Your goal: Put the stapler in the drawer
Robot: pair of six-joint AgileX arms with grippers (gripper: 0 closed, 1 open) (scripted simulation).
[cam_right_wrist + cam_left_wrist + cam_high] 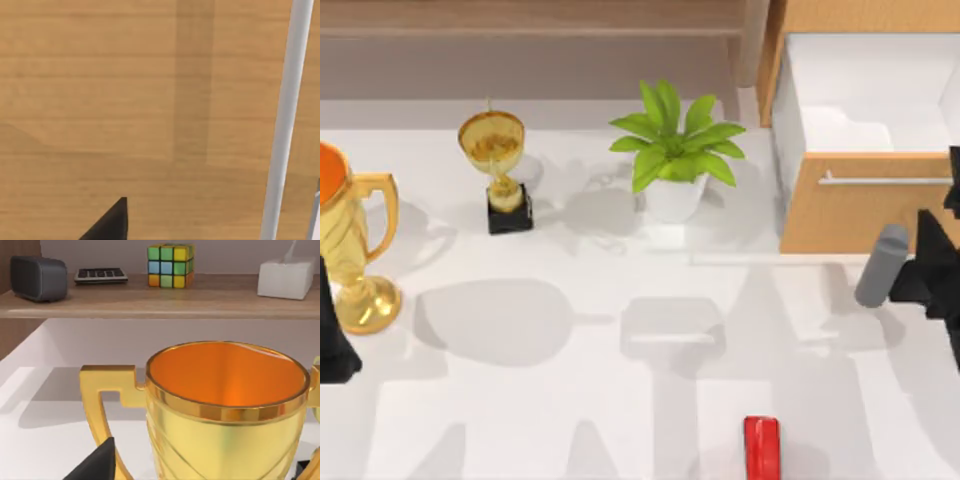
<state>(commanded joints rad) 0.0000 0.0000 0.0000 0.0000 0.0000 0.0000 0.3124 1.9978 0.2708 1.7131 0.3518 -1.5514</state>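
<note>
One stapler point(761, 446), red, lies on the table point(620, 420) at the near edge, right of centre, its lower end cut off by the frame. Nothing touches it. One drawer point(865, 205) is pulled open at far right, white inside, silver bar handle point(885, 181) on the front. Right gripper point(932, 272) sits just in front of the drawer face, close to the handle; can't tell whether its jaws are apart or closed. Left gripper point(332, 340) is at the far left edge beside the big gold cup point(345, 245), mostly cut off, jaw state unclear too. Two trophies counting the small one point(500, 165), one potted plant point(672, 150).
</note>
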